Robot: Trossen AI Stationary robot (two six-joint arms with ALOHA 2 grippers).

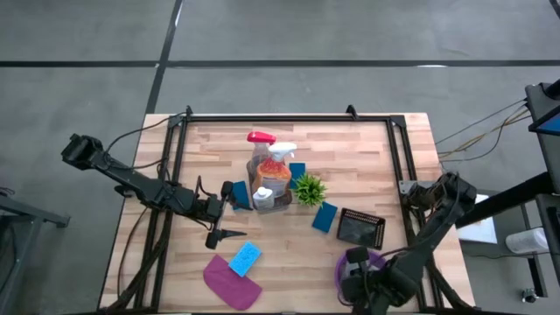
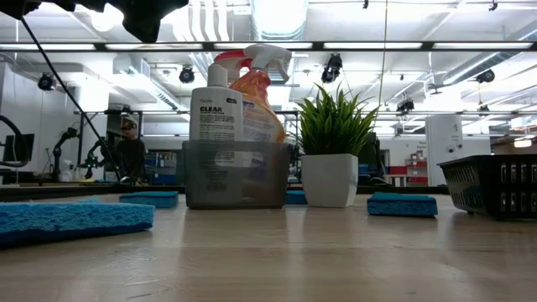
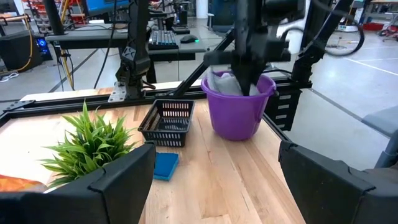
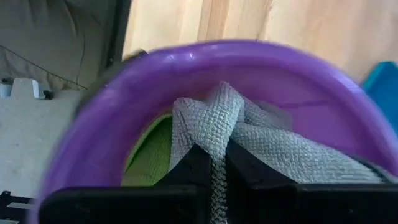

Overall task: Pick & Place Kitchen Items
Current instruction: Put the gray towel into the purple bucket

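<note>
The right end effector [image 4: 211, 163], clamped on a soft, limp grey cloth [image 4: 261, 134] by its bunched fold, hangs inside the purple bucket [image 4: 81, 134].

Spiky green plant [image 1: 309, 188] stands near black basket [image 1: 360, 229] and purple bucket [image 3: 238, 112].

grey cloth [image 4: 214, 134] bunched up inside the purple bucket [image 4: 186, 59], pinched between dark fingers, a green cloth [image 4: 149, 152] under it. magenta cloth [image 1: 231, 282] flat near the front edge, a blue sponge [image 1: 245, 257] on its corner. red-trigger spray bottle [image 1: 261, 140] and white-trigger orange bottle [image 1: 276, 164] upright together mid-table, with more blue sponges [image 1: 325, 216] close by.
</note>
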